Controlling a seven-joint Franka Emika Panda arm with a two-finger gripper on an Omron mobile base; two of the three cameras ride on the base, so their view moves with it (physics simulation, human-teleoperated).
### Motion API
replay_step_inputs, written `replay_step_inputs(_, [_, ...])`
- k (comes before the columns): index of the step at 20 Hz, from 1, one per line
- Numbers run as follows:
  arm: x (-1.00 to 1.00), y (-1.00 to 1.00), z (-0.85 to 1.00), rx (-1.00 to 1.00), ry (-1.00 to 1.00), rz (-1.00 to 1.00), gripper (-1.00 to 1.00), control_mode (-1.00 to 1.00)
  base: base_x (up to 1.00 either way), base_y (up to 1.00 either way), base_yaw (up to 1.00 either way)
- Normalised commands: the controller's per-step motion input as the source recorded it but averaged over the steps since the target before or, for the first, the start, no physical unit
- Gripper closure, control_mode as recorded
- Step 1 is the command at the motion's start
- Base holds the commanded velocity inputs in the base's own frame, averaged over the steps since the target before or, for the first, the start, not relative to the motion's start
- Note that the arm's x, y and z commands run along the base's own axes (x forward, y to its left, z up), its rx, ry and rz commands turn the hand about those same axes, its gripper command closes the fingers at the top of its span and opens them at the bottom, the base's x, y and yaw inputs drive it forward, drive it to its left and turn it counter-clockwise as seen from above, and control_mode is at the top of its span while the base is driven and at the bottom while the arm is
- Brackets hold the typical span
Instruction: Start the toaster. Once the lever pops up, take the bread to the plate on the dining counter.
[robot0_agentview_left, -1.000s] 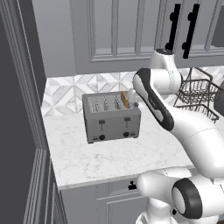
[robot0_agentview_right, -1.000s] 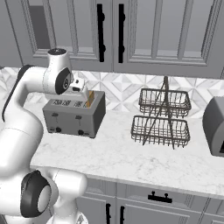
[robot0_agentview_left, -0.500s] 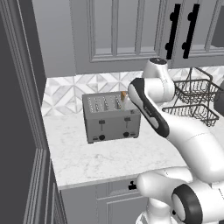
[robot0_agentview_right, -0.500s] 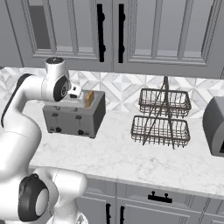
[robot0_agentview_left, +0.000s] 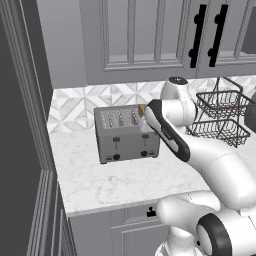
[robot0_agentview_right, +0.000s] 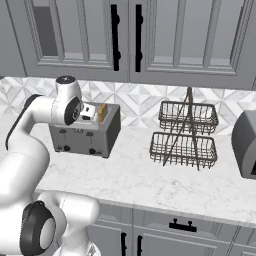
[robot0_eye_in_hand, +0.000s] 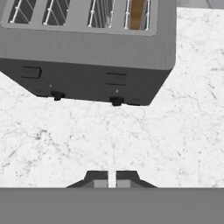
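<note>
You are hovering the tool (robot0_eye_in_hand: 112, 180) above the counter in front of the toaster (robot0_agentview_left: 127, 134), fingertips almost touching and holding nothing. Narrowed thus, it is suiting a push on the lever (robot0_agentview_left: 116, 141); the bread (robot0_eye_in_hand: 137, 13) is sitting in the end slot.

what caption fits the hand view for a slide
Shut claw poised above the marble counter in front of the toaster, a slice of bread sitting in its end slot.
</note>
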Motion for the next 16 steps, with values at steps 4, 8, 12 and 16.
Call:
replay_step_inputs(4, [0.34, 0.00, -0.15, 0.00, 0.00, 0.00, 1.00, -1.00, 0.00, 0.00, 0.00])
replay_step_inputs(8, [0.34, 0.00, -0.19, 0.00, 0.00, 0.00, 1.00, -1.00, 0.00, 0.00, 0.00])
replay_step_inputs(12, [0.30, 0.00, -0.24, 0.00, 0.00, 0.00, 1.00, -1.00, 0.00, 0.00, 0.00])
replay_step_inputs(16, [0.32, 0.00, -0.21, 0.00, 0.00, 0.00, 1.00, -1.00, 0.00, 0.00, 0.00])
